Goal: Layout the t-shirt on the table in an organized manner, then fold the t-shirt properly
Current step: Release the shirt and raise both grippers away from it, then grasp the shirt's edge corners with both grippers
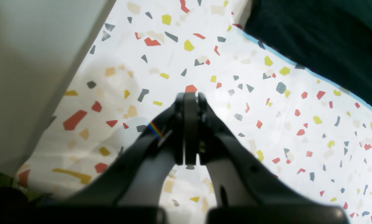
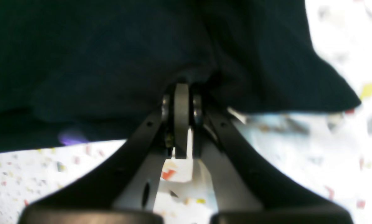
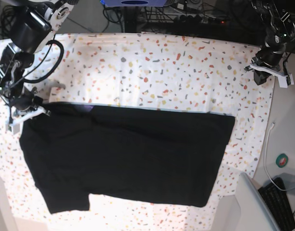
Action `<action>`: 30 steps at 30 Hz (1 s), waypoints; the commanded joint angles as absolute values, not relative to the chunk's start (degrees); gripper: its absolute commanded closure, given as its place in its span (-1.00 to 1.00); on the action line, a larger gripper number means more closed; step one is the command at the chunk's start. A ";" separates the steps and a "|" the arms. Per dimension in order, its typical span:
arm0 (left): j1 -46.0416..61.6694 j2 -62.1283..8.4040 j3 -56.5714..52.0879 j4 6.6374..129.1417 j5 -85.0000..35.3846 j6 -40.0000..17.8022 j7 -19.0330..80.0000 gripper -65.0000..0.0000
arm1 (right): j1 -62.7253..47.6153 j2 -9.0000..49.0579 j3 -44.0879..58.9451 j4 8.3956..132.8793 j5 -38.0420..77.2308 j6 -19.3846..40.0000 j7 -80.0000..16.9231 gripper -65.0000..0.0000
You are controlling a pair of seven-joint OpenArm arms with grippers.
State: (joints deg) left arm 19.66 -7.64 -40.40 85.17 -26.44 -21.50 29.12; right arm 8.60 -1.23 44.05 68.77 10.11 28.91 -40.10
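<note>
The black t-shirt [image 3: 128, 154] lies spread flat across the near half of the speckled table [image 3: 162, 62], with a straight top edge and a sleeve at the lower left. My right gripper [image 3: 34, 111] is at its upper left corner. In the right wrist view that gripper [image 2: 182, 88] is shut, with the dark t-shirt [image 2: 95, 62] puckered at its tips. My left gripper [image 3: 266, 72] hangs over the table's far right edge, well away from the cloth. In the left wrist view it [image 1: 190, 95] is shut on nothing above the table [image 1: 235, 109], and the t-shirt [image 1: 322, 37] fills the top right corner.
Right of the table is a plain grey-white surface [image 3: 287, 139] with a white cable [image 3: 267, 149], a green tape roll [image 3: 282, 160] and a keyboard [image 3: 279, 204]. Cables and equipment [image 3: 186, 9] crowd the back edge. A grey panel [image 1: 27, 62] borders the table.
</note>
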 commanded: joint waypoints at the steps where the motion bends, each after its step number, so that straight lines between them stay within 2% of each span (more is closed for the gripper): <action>1: 19.56 -8.31 -40.57 86.11 -27.12 -21.93 27.91 1.00 | 10.68 -0.75 43.91 69.85 10.77 29.05 -40.31 1.00; 8: 19.56 -8.31 -40.66 86.11 -27.12 -21.76 27.91 1.00 | 18.24 -0.57 43.82 68.53 10.68 28.79 -43.21 1.00; 12: 19.56 -8.31 -40.40 86.11 -27.12 -21.76 27.91 1.00 | 22.29 1.27 40.84 63.60 10.68 25.10 -42.51 1.00; 16: 19.03 -8.31 -40.31 86.11 -27.12 -21.76 28.00 1.00 | 25.80 2.15 36.70 57.27 10.77 24.48 -36.26 1.00; 19: 18.86 -8.31 -40.31 86.11 -27.12 -21.76 28.00 1.00 | 27.12 2.15 36.18 56.92 10.77 24.48 -34.42 1.00; 20: 18.86 -8.22 -40.31 86.11 -27.38 -21.76 28.00 1.00 | 27.65 2.15 36.18 57.01 10.77 24.48 -34.77 0.92; 23: 17.63 -8.04 -40.31 85.93 -27.56 -21.67 28.00 1.00 | 28.44 2.15 36.79 57.98 11.03 24.84 -37.85 -0.24; 24: 17.10 -7.69 -40.31 85.32 -27.56 -21.67 28.00 1.00 | 27.91 2.15 36.79 59.74 11.03 25.27 -38.81 -0.50; 25: 16.31 -7.34 -40.48 84.44 -27.56 -21.67 28.00 0.86 | 26.42 1.89 36.62 62.81 11.03 26.86 -39.52 -0.67; 27: 14.37 -6.99 -40.31 83.03 -27.56 -21.67 28.00 0.43 | 22.20 1.54 36.35 70.02 11.03 31.78 -40.48 -0.70; 29: 12.09 -6.37 -40.31 81.36 -27.65 -21.76 28.00 0.14 | 18.24 0.04 36.35 76.53 11.03 34.59 -41.45 -0.59; 30: 10.68 -5.76 -40.31 80.31 -27.65 -21.76 28.00 0.06 | 16.13 -0.40 36.35 79.96 11.03 35.03 -41.98 -0.55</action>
